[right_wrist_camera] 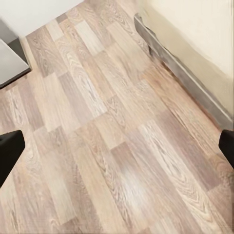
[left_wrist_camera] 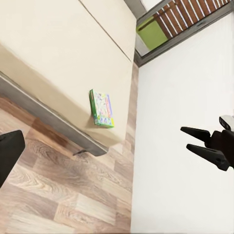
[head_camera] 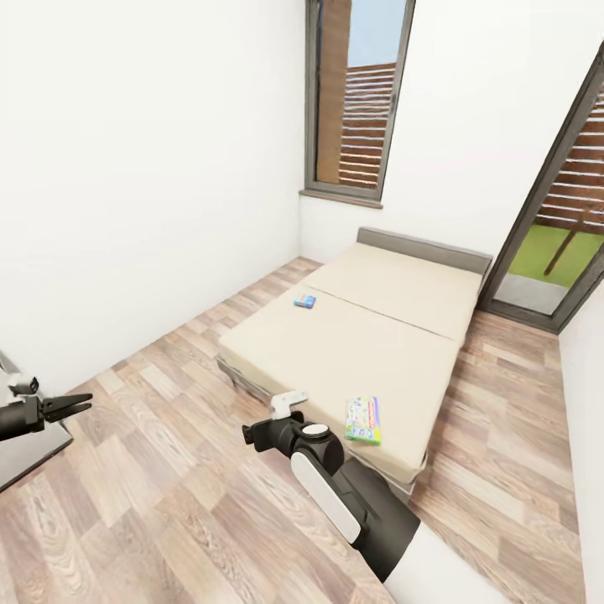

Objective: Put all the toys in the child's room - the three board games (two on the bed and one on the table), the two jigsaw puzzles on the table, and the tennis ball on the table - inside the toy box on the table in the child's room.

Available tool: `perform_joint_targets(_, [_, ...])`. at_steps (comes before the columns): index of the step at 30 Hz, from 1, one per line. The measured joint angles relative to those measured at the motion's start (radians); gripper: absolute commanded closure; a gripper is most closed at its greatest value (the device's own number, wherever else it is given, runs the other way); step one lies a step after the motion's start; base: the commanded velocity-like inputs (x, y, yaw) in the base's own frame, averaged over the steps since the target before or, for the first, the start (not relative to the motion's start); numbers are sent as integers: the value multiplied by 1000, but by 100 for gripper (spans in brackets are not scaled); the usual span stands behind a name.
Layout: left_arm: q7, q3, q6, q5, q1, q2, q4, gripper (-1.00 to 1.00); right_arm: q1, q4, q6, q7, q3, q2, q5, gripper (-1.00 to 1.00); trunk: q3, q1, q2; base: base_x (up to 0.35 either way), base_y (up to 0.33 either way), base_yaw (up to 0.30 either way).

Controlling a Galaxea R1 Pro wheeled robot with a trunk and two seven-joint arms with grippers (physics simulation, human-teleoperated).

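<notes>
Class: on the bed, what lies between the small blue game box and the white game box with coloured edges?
In the head view, only bare cream mattress lies between the blue box and the white box on the bed.

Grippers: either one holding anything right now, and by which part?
Nothing is held. The left gripper is open and empty over the floor; the right gripper's fingers are spread with only floor between. Both board games lie on the bed.

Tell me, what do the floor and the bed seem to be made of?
Floor: looks like wood planks, with brown grain and a soft sheen. Bed: a plain cream mattress in two parts, matte and probably fabric, on a dark grey frame whose material I cannot tell.
</notes>
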Motion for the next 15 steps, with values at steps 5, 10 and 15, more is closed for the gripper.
perform_joint_targets(5, [0, 0, 0, 0, 0, 0, 0, -100, 0, 0, 0, 1, 0, 0, 0, -100, 5, 0, 0, 0, 108, -246])
perform_joint_targets(10, [0, 0, 0, 0, 0, 0, 0, -100, 0, 0, 0, 0, 0, 0, 0, -100, 11, 0, 0, 0, 29, -246])
perform_joint_targets(15, [0, 0, 0, 0, 0, 0, 0, -100, 0, 0, 0, 0, 0, 0, 0, -100, 16, 0, 0, 0, 12, -246])
